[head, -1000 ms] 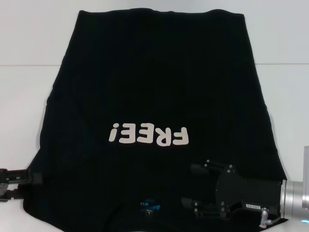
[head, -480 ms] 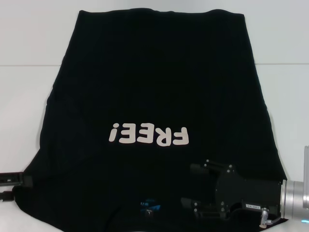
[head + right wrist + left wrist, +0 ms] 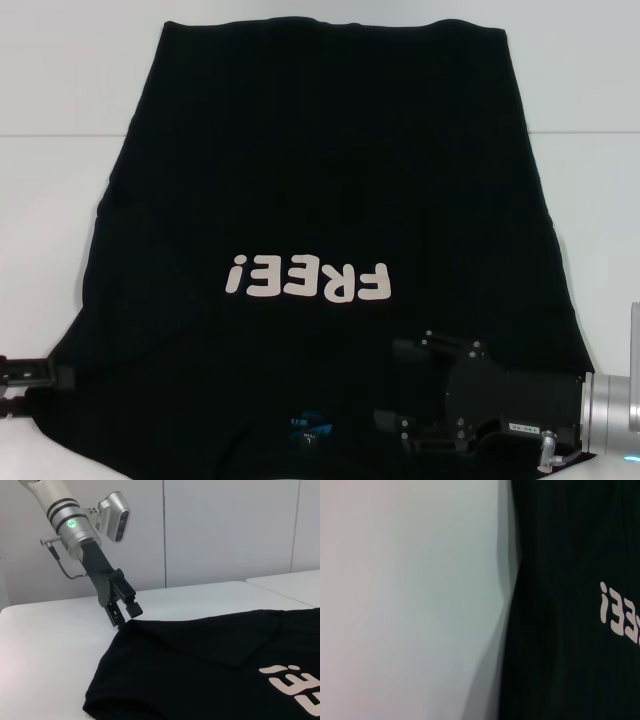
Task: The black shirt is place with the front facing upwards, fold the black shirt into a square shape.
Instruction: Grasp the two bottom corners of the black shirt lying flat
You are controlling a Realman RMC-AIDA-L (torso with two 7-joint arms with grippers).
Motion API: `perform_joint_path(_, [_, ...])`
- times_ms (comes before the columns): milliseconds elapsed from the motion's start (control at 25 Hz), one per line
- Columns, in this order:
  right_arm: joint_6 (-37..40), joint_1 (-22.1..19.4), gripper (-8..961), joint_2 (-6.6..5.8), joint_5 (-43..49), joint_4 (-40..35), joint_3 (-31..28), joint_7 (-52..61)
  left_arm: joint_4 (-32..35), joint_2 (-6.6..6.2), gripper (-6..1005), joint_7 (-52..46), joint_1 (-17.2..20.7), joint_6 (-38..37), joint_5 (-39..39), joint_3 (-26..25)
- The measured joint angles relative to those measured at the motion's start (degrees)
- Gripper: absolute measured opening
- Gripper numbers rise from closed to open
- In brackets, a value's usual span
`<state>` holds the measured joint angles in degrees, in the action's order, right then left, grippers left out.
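Observation:
The black shirt (image 3: pixel 320 170) lies spread on the white table (image 3: pixel 50 190), its white "FREE!" print (image 3: pixel 308 279) facing up and a small blue neck label (image 3: pixel 308 430) at the near edge. My left gripper (image 3: pixel 58 376) sits at the shirt's near left edge. In the right wrist view that left gripper (image 3: pixel 124 616) stands open at the raised corner of the shirt (image 3: pixel 200 660), which also fills one side of the left wrist view (image 3: pixel 570 555). My right gripper (image 3: pixel 392 382) stands open just above the fabric, to the right of the neck label.
A table seam (image 3: pixel 60 135) runs across the far part of the white table. Bare white table (image 3: pixel 395 605) lies to the left of the shirt, and more to its right. A grey wall (image 3: pixel 225 530) stands behind the table.
My left gripper has shifted outward to the left, and the shirt's near left edge has been dragged with it. The right arm has stayed put.

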<state>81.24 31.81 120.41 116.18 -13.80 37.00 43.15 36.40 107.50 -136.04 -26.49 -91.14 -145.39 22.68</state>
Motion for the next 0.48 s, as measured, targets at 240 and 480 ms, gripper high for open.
perform_joint_path(240, [0.17, 0.0, 883, 0.0, 0.01, 0.0, 0.0, 0.0, -0.11, 0.16, 916, 0.08, -0.29, 0.62, -0.05, 1.29])
perform_joint_path(480, [0.73, 0.0, 883, -0.03, 0.01, -0.12, -0.12, 0.11, 1.03, 0.65, 858, -0.02, -0.67, 1.39, 0.07, 5.26])
